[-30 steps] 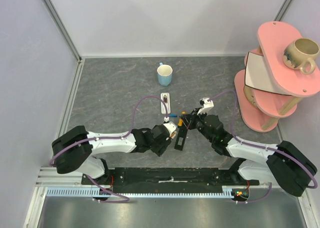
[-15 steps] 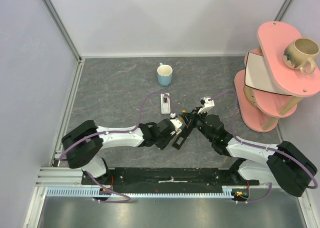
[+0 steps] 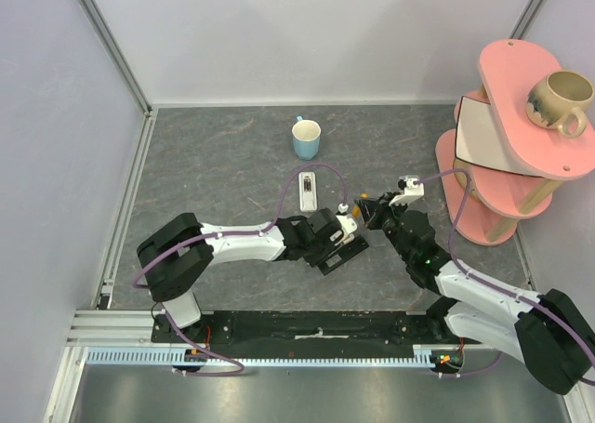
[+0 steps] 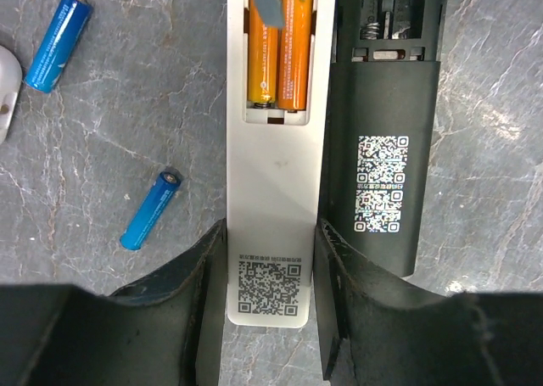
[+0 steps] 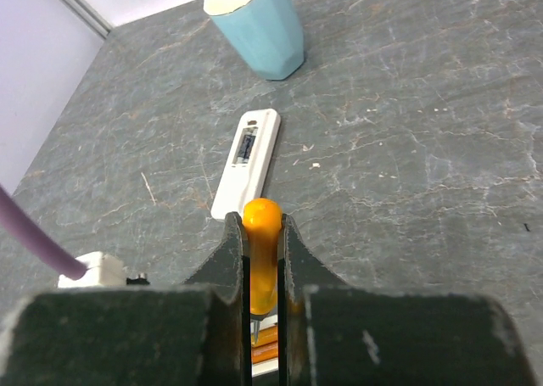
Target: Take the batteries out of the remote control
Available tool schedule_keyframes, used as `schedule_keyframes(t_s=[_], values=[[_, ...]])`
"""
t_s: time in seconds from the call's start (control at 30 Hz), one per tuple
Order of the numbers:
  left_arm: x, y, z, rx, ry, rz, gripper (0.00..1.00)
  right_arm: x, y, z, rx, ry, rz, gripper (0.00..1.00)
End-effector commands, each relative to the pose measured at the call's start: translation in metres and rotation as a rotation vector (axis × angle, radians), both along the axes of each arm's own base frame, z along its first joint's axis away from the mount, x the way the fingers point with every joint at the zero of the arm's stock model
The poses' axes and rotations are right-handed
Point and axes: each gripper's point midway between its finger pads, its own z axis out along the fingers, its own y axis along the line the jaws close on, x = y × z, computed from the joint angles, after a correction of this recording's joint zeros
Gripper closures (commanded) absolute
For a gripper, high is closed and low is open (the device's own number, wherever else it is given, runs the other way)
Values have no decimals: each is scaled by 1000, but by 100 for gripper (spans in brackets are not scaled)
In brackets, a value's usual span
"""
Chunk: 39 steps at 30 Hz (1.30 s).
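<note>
In the left wrist view a white remote control lies back-up with its bay open. Two orange batteries sit side by side inside. My left gripper is shut on the remote's lower end, one jaw against each long side. Two blue batteries lie loose on the table to its left. My right gripper is shut on an orange-handled screwdriver. Its grey blade reaches down onto the orange cells. From above, the two grippers meet at mid-table.
A black remote with an empty bay lies against the white one's right side. A slim white device and a light blue cup stand farther back. At the right is a pink tiered shelf carrying a beige mug.
The left arm reached right and its jaws closed on the white remote. The right gripper shifted right and back with the screwdriver. The black remote swung to a slant.
</note>
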Motion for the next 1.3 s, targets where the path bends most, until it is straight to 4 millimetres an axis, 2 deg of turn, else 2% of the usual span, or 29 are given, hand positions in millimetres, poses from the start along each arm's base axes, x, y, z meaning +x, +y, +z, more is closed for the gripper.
schedule_keyframes(t_s=[0.0,0.03,0.07,0.13,0.2,0.33,0.4,0.73,1.1,1.27], values=[[14,-4,3,21,-80,-61,70,2,-10,-1,33,1,-31,100],[15,-5,4,9,-69,-60,65,2,-9,-2,38,5,-26,100],[15,-6,3,-5,-66,-55,51,3,-9,-3,39,10,-26,100],[17,-3,2,-13,-73,-35,41,4,-10,-5,37,15,-26,100],[16,3,0,-16,-63,-20,39,5,-10,-6,36,16,-29,100],[12,9,2,-49,-58,-6,41,6,-10,-8,40,10,-31,100],[8,14,-1,-54,-47,4,47,7,-9,-9,39,3,-24,100],[0,7,-13,-69,23,-23,60,18,-9,-12,16,17,-46,100],[-2,7,-18,-57,37,-27,64,25,-12,0,-6,-30,-69,100],[-1,7,-19,-54,37,-26,64,27,-15,-7,-35,-14,-80,100]])
